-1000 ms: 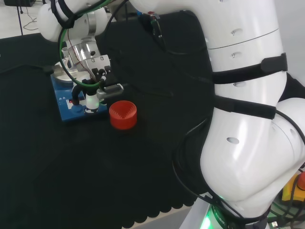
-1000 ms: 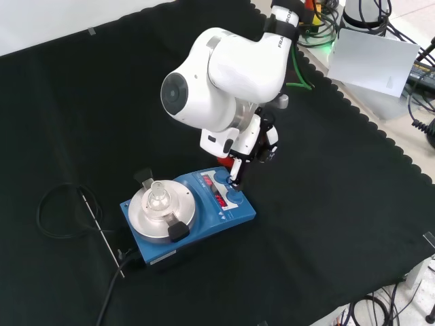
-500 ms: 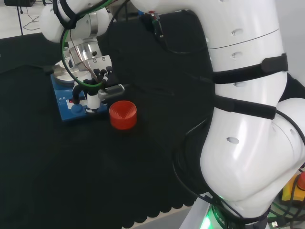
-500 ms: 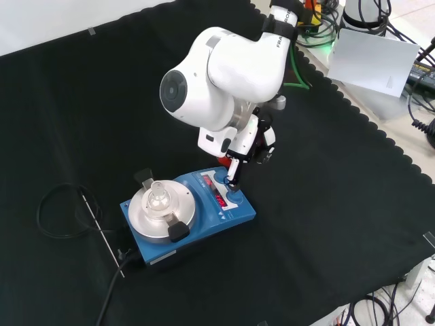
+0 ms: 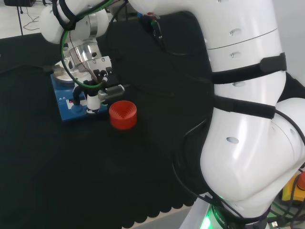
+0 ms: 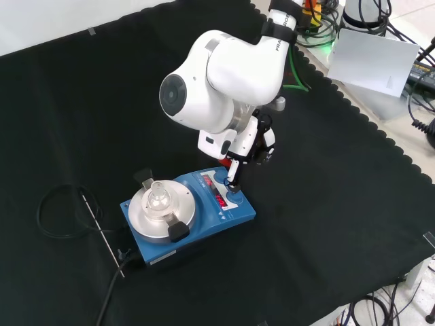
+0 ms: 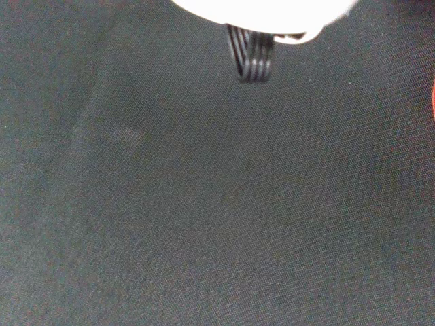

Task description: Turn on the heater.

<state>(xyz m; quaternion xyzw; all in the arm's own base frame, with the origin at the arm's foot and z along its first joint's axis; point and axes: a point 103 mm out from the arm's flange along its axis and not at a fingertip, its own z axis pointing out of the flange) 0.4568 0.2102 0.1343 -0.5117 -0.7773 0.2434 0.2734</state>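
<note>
Hand [image 6: 250, 144]: one finger [image 6: 233, 178] straight, pointed down at the heater [image 6: 187, 217], its tip at or just above the front panel's knob [image 6: 233, 199]; contact cannot be confirmed from the front view. Remaining fingers tucked up near the palm, grasping nothing; the hand reads as released, poking rather than gripping. Heater: blue box on the black cloth [image 6: 326, 204], directly under the fingertip, panel with red readout [image 6: 219, 197] just beside the tip, round metal plate [image 6: 163, 210] farther off on the side away from the arm, a small clear vessel [image 6: 158, 197] standing on it. Judged heavy, rigid, flat-footed; unlikely to slide under a press. No lifting needed: the place to act is the knob or switch on the panel, pressed or turned by a fingertip. The vessel looks fragile; keep clear. Red ring [image 5: 123, 115]: near the fingers in the head view, on the cloth beside the heater's panel end. Cable [image 6: 58, 210]: coiled well apart, beyond the plate.
</note>
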